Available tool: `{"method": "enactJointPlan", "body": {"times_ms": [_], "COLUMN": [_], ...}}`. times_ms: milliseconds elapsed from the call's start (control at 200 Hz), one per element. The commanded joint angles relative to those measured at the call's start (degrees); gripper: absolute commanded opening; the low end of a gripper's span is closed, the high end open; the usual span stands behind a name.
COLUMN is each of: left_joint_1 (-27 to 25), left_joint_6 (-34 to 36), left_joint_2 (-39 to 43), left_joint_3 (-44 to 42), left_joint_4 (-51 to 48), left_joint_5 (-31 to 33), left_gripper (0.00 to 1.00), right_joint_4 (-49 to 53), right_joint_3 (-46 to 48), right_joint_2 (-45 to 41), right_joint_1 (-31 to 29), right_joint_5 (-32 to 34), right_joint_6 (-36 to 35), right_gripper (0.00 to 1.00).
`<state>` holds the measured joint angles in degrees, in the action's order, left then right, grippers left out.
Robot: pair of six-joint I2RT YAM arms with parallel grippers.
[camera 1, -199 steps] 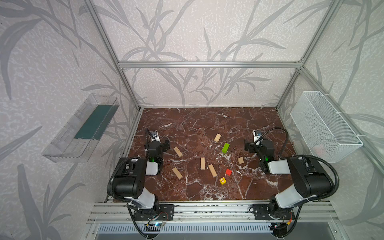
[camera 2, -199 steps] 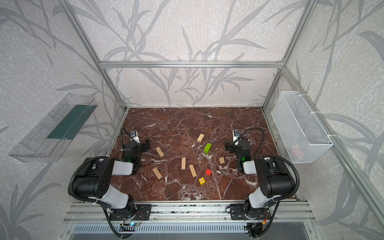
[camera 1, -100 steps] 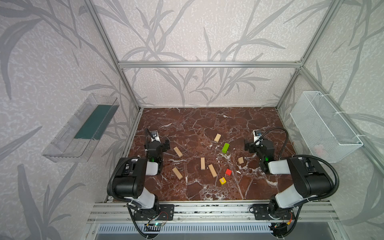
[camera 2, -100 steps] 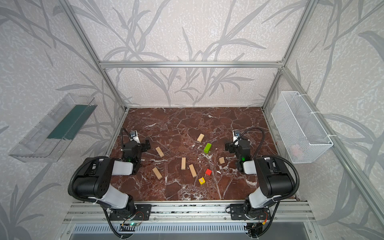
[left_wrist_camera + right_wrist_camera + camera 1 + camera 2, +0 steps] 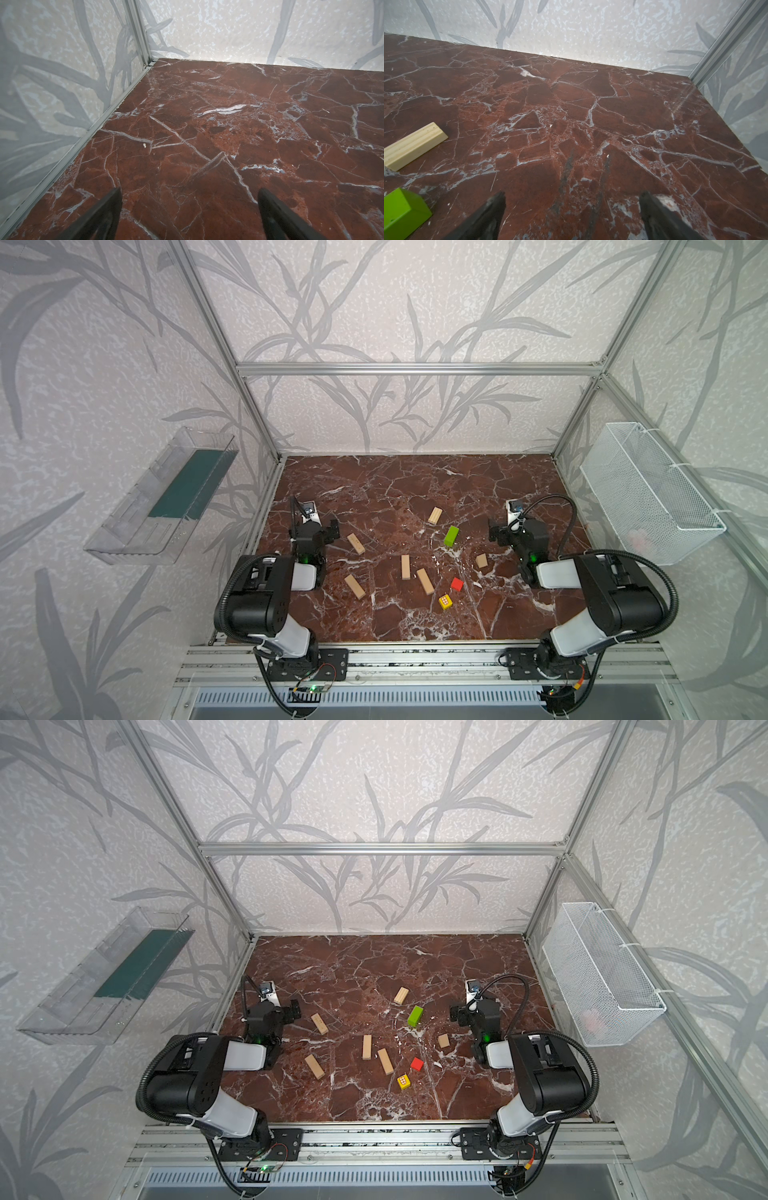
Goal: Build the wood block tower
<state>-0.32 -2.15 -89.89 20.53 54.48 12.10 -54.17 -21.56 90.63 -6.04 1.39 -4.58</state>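
Clear plastic tray [image 5: 124,547], on the left wall: holds a dark green sheet [image 5: 187,485]. Left gripper [image 5: 189,192]: low over the bare red-brown marble tabletop [image 5: 374,485] near its left edge, fingers spread wide, gripping nothing. Tower blocks: nine pieces, each lying flat on the marble on its own, scattered between the two arms. First tan bar [image 5: 356,543], just right of the left gripper. Second tan bar [image 5: 354,586], nearer the front rail. Third tan bar [image 5: 405,566] and fourth tan bar [image 5: 425,581], close side by side at the middle. Grooved tan bar [image 5: 435,515], farthest back. Green bar [image 5: 451,536], just in front of it. Yellow cube [image 5: 445,602], red grid print, too small to read. Red cube [image 5: 457,584], near the yellow one. Small tan block [image 5: 481,560], closest to the right arm. Right gripper [image 5: 572,196]: low over bare marble, fingers wide apart, empty; the grooved and green bars lie off to its side. White wire basket [image 5: 665,472], on the right wall: holds something pinkish, too blurred to tell.
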Motion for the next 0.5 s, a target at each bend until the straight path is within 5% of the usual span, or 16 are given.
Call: {"method": "enactJointPlan", "body": {"times_ms": [0,500], "left_joint_1": [0.26,-0.19], "left_joint_6": [0.48,-0.17], "left_joint_2": [-0.2,5.02], "left_joint_3": [0.75,-2.37], "left_joint_4": [0.69,2.22], "left_joint_5": [-0.17,2.55], "left_gripper": [0.99,1.0], "right_joint_4": [-2.17,-3.88], "right_joint_3": [0.29,3.11], "right_joint_2": [0.25,-4.66], "right_joint_1": [-0.11,-2.89], "right_joint_5": [-0.35,5.83], "right_joint_6": [-0.52,-2.17], "right_gripper": [0.99,0.99]}}
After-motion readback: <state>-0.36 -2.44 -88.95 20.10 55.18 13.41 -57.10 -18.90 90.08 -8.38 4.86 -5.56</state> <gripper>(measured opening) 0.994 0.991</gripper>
